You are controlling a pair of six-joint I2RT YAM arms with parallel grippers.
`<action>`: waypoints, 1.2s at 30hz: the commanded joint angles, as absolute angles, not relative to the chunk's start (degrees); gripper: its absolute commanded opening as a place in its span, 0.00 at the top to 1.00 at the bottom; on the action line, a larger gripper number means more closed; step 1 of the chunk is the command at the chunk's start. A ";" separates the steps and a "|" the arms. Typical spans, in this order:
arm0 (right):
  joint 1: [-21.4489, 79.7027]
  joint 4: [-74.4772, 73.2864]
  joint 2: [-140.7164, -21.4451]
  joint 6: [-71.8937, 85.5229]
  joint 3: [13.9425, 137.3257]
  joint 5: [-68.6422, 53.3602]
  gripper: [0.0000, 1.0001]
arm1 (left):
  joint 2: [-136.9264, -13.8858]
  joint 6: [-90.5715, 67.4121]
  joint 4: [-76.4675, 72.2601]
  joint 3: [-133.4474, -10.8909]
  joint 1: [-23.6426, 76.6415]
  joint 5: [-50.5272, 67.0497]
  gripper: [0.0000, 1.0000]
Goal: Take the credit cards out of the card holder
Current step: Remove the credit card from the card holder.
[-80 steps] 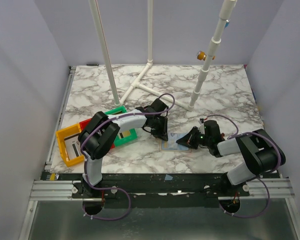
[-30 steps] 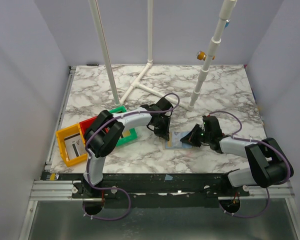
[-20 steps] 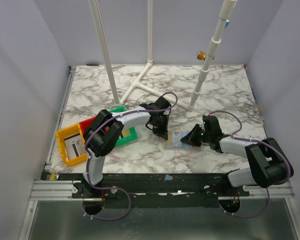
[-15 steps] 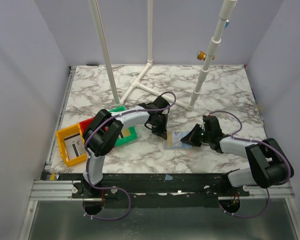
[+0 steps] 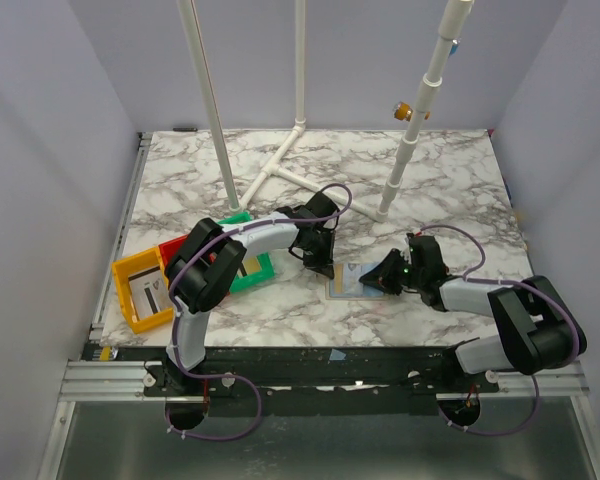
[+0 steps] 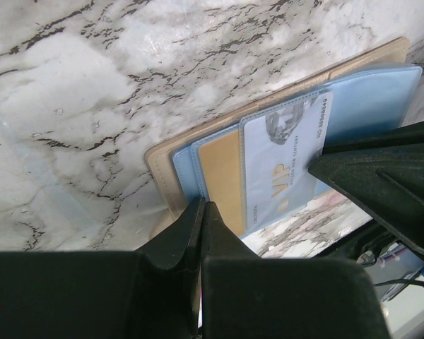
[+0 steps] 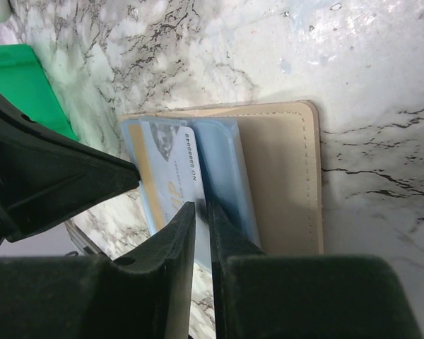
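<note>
**On the bench, a card pokes out**

Near the front middle of the marble bench point(image 5: 460, 190) lies the card holder point(image 5: 346, 285). A pale blue card point(image 6: 283, 166) sticks out of it. The left jaws are closed tight, tip on the holder's edge. The right jaws stand a crack apart at the card.

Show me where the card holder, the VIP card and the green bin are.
card holder point(image 7: 283, 176), right wrist view, bare tan flap.
VIP card point(image 6: 279, 159), left wrist view, middle of its face.
green bin point(image 5: 254, 274), top view, near rim.
</note>
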State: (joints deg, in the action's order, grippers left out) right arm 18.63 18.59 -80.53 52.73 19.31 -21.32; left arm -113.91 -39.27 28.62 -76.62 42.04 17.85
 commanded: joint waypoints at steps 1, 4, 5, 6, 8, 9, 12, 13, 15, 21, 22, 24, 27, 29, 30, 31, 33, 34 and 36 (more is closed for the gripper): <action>18.19 15.36 -80.95 52.67 16.71 -18.41 0.82 | -116.27 -36.84 33.37 -73.93 40.80 11.07 1.00; 17.81 16.40 -80.89 53.27 16.14 -19.08 0.82 | -116.19 -36.74 33.34 -74.00 40.83 11.07 1.00; 17.60 17.04 -80.89 53.64 15.78 -19.45 0.82 | -116.19 -36.74 33.27 -74.00 40.79 11.07 1.00; 17.32 17.46 -80.81 53.91 15.46 -19.76 0.82 | -116.19 -36.74 33.29 -74.00 40.81 11.07 1.00; 17.03 18.06 -80.94 54.12 15.12 -20.17 0.82 | -116.19 -36.69 33.25 -73.92 40.86 11.16 1.00; 16.97 18.30 -81.10 54.17 14.99 -20.32 0.82 | -116.19 -36.74 33.23 -73.85 40.85 11.16 1.00; 16.57 19.49 -81.51 54.65 14.56 -21.11 0.88 | -116.15 -36.74 33.22 -73.83 40.80 11.16 1.00; 16.40 20.16 -81.71 54.91 14.30 -21.56 0.88 | -116.19 -36.65 33.22 -73.83 40.86 11.16 1.00; 16.17 20.92 -82.40 55.06 14.24 -22.21 0.89 | -116.12 -36.65 33.16 -73.91 40.78 11.17 1.00; 15.65 23.85 -84.36 55.76 13.50 -23.94 0.91 | -116.19 -36.65 33.11 -73.92 40.83 11.30 1.00; 15.64 24.60 -84.80 55.94 13.37 -24.22 0.91 | -116.19 -36.64 33.12 -73.92 40.79 11.25 1.00; 15.56 25.46 -85.65 56.19 13.33 -24.78 0.89 | -116.19 -36.61 33.13 -73.92 40.78 11.34 1.00; 15.56 25.96 -86.04 56.16 13.27 -24.83 0.85 | -116.18 -36.57 33.05 -73.90 40.83 11.40 1.00; 15.55 26.16 -86.22 56.16 13.36 -24.79 0.85 | -116.28 -36.56 33.04 -73.92 40.85 11.38 1.00; 15.54 26.42 -86.51 56.23 13.43 -24.91 0.85 | -116.28 -36.56 33.05 -73.91 40.80 11.43 1.00; 15.55 26.70 -86.85 56.18 13.45 -25.11 0.85 | -116.36 -36.56 33.02 -73.96 40.83 11.38 1.00; 15.56 27.21 -87.37 56.52 13.32 -25.14 0.86 | -116.52 -36.50 33.09 -74.00 40.85 11.43 1.00; 15.53 27.48 -87.39 56.66 13.15 -25.14 0.86 | -116.54 -36.48 33.11 -74.00 40.79 11.43 1.00; 15.47 27.84 -87.58 56.74 13.03 -25.29 0.87 | -116.54 -36.47 33.13 -74.00 40.79 11.43 1.00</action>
State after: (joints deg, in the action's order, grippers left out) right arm 15.73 31.27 -85.30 57.60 15.22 -27.33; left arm -113.91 -39.20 28.58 -76.60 42.00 18.00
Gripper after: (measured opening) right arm 0.138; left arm 0.007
